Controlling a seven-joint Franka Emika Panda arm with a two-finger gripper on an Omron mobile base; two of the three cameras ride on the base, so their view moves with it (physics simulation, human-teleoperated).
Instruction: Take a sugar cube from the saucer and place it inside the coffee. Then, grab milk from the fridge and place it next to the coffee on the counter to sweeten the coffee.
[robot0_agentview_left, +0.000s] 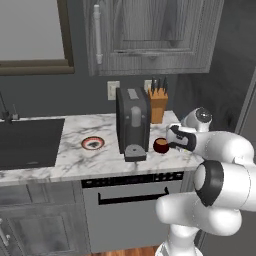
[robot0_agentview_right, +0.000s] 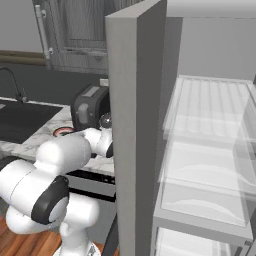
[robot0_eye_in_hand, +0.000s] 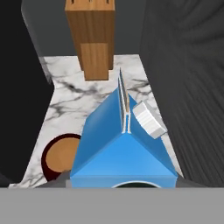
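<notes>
While the small dark red-brown coffee cup (robot0_agentview_left: 160, 145) sits just right of the black coffee machine (robot0_agentview_left: 133, 123), the gripper (robot0_agentview_left: 172, 138) hovers beside it. From the hand camera, the gripper clamps the blue milk carton (robot0_eye_in_hand: 124, 148), above the white marble counter (robot0_eye_in_hand: 65, 94); setting it down apparently remains.

Black coffee machine (robot0_agentview_left: 133, 122) upright near back wall, grey front panel, grey drip tray at base. Wooden knife block (robot0_agentview_left: 158, 102) just right of and behind it, dark handles protruding from top; block also seen from above (robot0_eye_in_hand: 92, 37). Black sink (robot0_agentview_left: 27, 142) at left, faucet (robot0_agentview_right: 15, 82) behind it. Grey wood upper cabinet (robot0_agentview_left: 150, 35) with pale vertical handle. White wall outlet (robot0_agentview_left: 113, 90) behind machine. Dishwasher front (robot0_agentview_left: 132, 210) with dark bar handle below.
</notes>
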